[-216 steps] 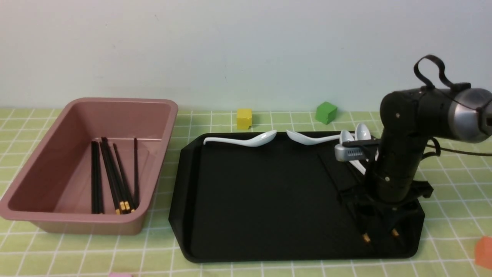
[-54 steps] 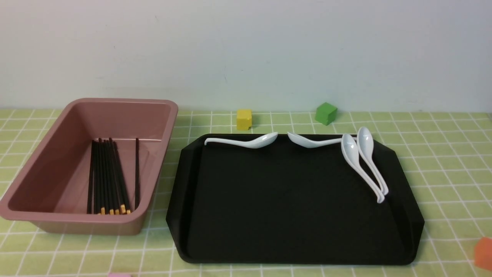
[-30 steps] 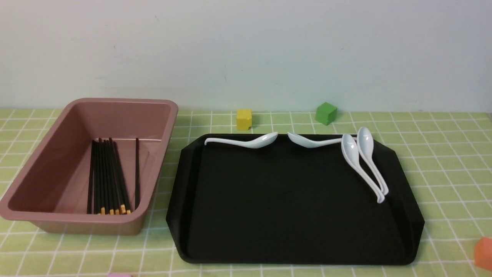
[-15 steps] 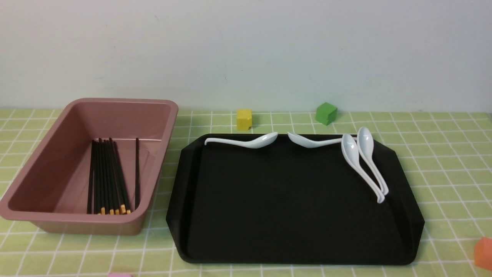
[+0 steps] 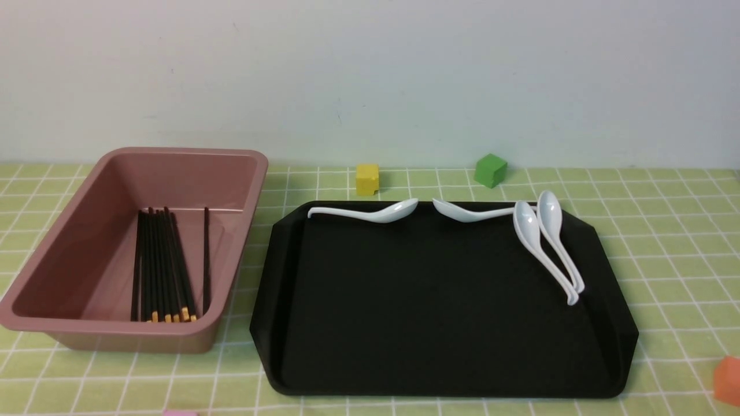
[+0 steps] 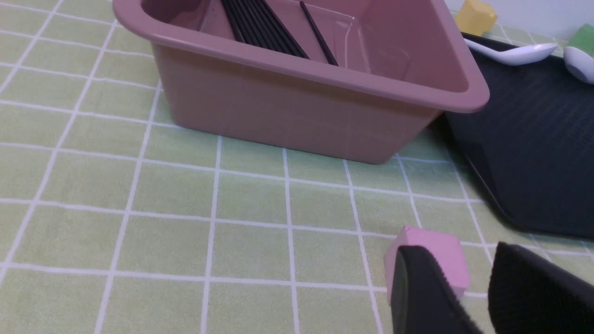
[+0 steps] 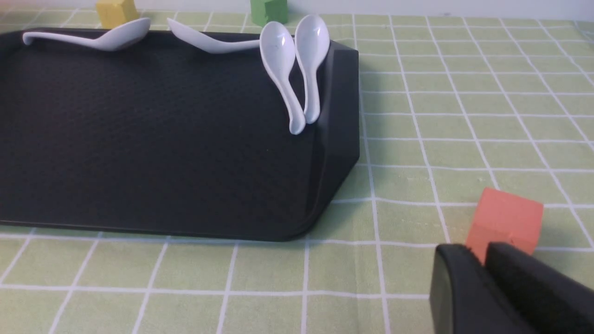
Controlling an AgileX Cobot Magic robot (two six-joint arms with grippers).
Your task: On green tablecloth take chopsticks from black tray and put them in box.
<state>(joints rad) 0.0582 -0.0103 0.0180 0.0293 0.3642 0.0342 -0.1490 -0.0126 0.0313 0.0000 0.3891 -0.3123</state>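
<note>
**Ana:** Gone from your front view is the right arm that stood over the black tray (image 5: 439, 323) in the oldest frame; the sticks it reached for are off the tray too. All the chopsticks (image 5: 165, 266) lie in the box (image 5: 139, 338), one a little apart. Only white spoons (image 5: 549, 242) remain on the tray.

**Ben:** And your wrist views?

**Ana:** Left wrist: the left gripper (image 6: 468, 297) hangs with its jaws apart above the green tablecloth (image 6: 139, 208), a pink cube (image 6: 429, 253) just beyond, the box ahead. Right wrist: the right gripper (image 7: 485, 273) shows its jaws nearly together, holding nothing, near an orange cube (image 7: 506, 222).

**Ben:** How do the sticks handle?

**Ana:** Light, stiff and slick, I'd judge; you'd pinch them across the middle so they don't swing. No writing or brand is readable anywhere.
</note>
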